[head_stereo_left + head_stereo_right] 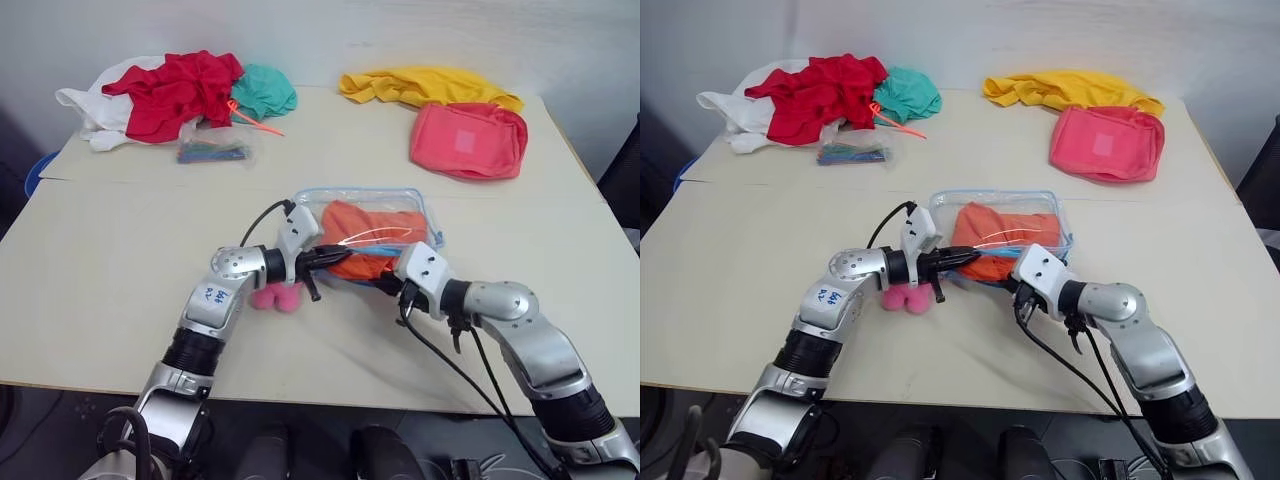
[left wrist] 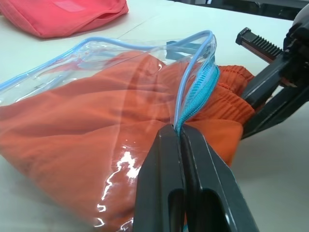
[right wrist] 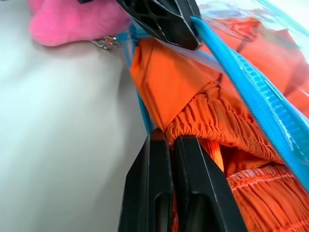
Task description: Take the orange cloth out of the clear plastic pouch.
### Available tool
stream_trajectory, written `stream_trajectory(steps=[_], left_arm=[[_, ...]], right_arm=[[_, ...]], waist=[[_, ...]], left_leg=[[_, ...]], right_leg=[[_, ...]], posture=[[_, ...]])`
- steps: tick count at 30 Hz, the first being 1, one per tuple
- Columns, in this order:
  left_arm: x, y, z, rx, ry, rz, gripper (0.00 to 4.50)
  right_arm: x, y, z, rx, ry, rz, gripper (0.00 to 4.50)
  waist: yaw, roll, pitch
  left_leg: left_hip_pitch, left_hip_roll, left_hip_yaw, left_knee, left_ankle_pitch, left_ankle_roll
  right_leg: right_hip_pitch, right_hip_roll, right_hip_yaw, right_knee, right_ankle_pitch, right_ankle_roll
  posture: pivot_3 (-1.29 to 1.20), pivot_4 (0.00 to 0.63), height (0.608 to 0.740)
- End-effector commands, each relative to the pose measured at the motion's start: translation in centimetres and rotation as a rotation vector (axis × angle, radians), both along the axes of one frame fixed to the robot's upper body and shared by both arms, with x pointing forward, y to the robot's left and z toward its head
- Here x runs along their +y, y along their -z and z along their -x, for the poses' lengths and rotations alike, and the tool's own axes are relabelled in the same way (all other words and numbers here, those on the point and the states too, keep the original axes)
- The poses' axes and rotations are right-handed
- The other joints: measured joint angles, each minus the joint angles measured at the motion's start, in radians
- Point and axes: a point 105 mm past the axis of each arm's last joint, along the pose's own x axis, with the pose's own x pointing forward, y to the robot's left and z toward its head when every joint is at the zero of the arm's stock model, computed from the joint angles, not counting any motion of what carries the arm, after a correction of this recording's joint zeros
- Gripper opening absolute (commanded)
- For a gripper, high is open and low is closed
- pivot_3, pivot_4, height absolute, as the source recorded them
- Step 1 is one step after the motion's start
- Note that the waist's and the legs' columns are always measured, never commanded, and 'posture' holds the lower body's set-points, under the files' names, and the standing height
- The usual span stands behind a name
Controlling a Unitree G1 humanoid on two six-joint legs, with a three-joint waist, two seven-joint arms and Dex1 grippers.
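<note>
Pouch lies mid-bench, orange cloth mostly inside. Left gripper fingers pinch the blue zipper edge; right gripper fingers pinch the cloth's gathered hem. Risk: thin grip slips off the hem, or cloth snags at the narrow opening & pouch drags along w/ the pull.

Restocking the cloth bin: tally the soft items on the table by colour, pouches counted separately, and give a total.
Orange cloth: 1
Red cloth: 1
Teal cloth: 1
White cloth: 1
Yellow cloth: 1
Clear plastic pouch: 1
Pink-red fabric pouch: 1
Small clear bag: 1
Total: 8
</note>
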Motion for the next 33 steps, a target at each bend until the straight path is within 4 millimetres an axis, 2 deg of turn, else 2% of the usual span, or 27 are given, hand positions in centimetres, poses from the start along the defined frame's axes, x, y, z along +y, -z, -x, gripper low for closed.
stream_trajectory(steps=[1, 3, 4, 7, 8, 12, 17, 22, 26, 30, 33], left_arm=[[-0.1, -1.0, 0.2, -0.031, 0.002, 0.025, 0.0], [-0.1, -1.0, 0.3, -0.031, 0.005, 0.024, 0.0], [0.0, -1.0, 0.3, -0.03, 0.005, 0.024, 0.0], [0.0, -1.0, 0.2, -0.03, 0.006, 0.026, 0.0], [0.0, -1.0, 0.3, -0.031, 0.006, 0.026, 0.0], [0.0, -1.1, 0.2, -0.031, 0.004, 0.028, 0.0], [0.1, -1.0, 0.4, -0.026, 0.006, 0.024, 0.0], [0.1, -1.0, 0.5, -0.026, 0.011, 0.021, 0.0], [0.1, -0.9, 0.4, -0.026, 0.01, 0.02, 0.0], [-0.1, -1.0, 0.6, -0.026, 0.016, 0.024, 0.0], [-0.1, -0.9, 0.7, -0.022, 0.017, 0.025, 0.0]], right_arm=[[-0.7, 0.0, -0.4, -0.026, 0.07, -0.03, 0.53], [-0.6, -0.1, -0.3, -0.086, 0.061, -0.01, 0.98], [-0.3, -0.2, 0.0, -0.097, 0.038, 0.006, 1.37], [0.5, -0.3, 1.7, -0.084, -0.049, 0.067, 2.42], [0.7, -0.4, 2.4, -0.08, -0.085, 0.085, 2.64], [1.3, -2.4, 3.6, -0.109, -0.124, 0.101, 2.64], [2.2, -3.9, 4.1, -0.078, -0.152, 0.037, 2.64], [2.7, -3.7, 3.8, -0.04, -0.164, 0.004, 2.64], [2.1, -2.1, 1.2, -0.067, -0.056, 0.029, 2.64], [2.3, -2.1, -1.2, -0.131, 0.029, 0.026, 2.64], [2.6, -2.4, -1.9, -0.158, 0.061, 0.012, 2.64]], waist=[[0.0, 0.0, 0.0], [0.0, 0.0, 0.0], [0.001, 0.0, 0.0], [0.001, 0.0, 0.0], [0.001, 0.0, 0.0], [0.0, 0.0, 0.0], [0.001, 0.0, 0.0], [0.001, 0.0, 0.0], [0.0, 0.0, 0.0], [-0.002, 0.0, 0.0], [-0.001, 0.0, 0.0]], left_leg=[[0.0, 0.0, 0.0, 0.0, 0.0, 0.0], [0.0, 0.0, 0.0, 0.0, 0.0, 0.0], [0.0, 0.0, 0.0, 0.0, 0.0, 0.0], [0.0, 0.0, 0.0, 0.0, 0.0, 0.0], [0.0, 0.0, 0.0, 0.0, 0.0, 0.0], [0.0, 0.0, 0.0, 0.0, 0.0, 0.0], [0.0, 0.0, 0.0, 0.0, 0.0, 0.0], [0.0, 0.0, -0.001, 0.0, 0.0, 0.0], [0.0, 0.0, -0.001, 0.0, 0.0, 0.0], [0.0, 0.0, 0.0, 0.0, 0.0, 0.0], [0.0, 0.0, 0.0, 0.0, 0.0, 0.0]], right_leg=[[0.0, 0.0, 0.0, 0.0, 0.0, 0.0], [0.0, 0.0, 0.0, 0.0, 0.0, 0.0], [0.0, 0.0, 0.0, 0.0, 0.0, 0.0], [0.0, 0.0, 0.0, 0.0, 0.0, 0.0], [0.0, 0.0, 0.0, 0.0, 0.0, 0.0], [0.0, 0.0, 0.0, 0.0, 0.0, 0.0], [0.001, 0.0, 0.0, -0.001, 0.0, 0.0], [0.001, 0.0, 0.0, -0.001, 0.0, 0.0], [0.001, 0.0, 0.0, -0.001, 0.0, 0.0], [0.0, 0.0, 0.0, 0.0, 0.0, 0.0], [-0.001, 0.0, 0.0, 0.0, 0.0, 0.0]], posture=[[0.0, 0.15, 0.74], [0.0, 0.15, 0.74], [0.0, 0.15, 0.74], [0.0, 0.15, 0.74], [0.0, 0.15, 0.74], [0.0, 0.15, 0.74], [0.0, 0.15, 0.74], [0.0, 0.15, 0.74], [0.0, 0.15, 0.74], [0.0, 0.15, 0.74], [0.0, 0.15, 0.74]])
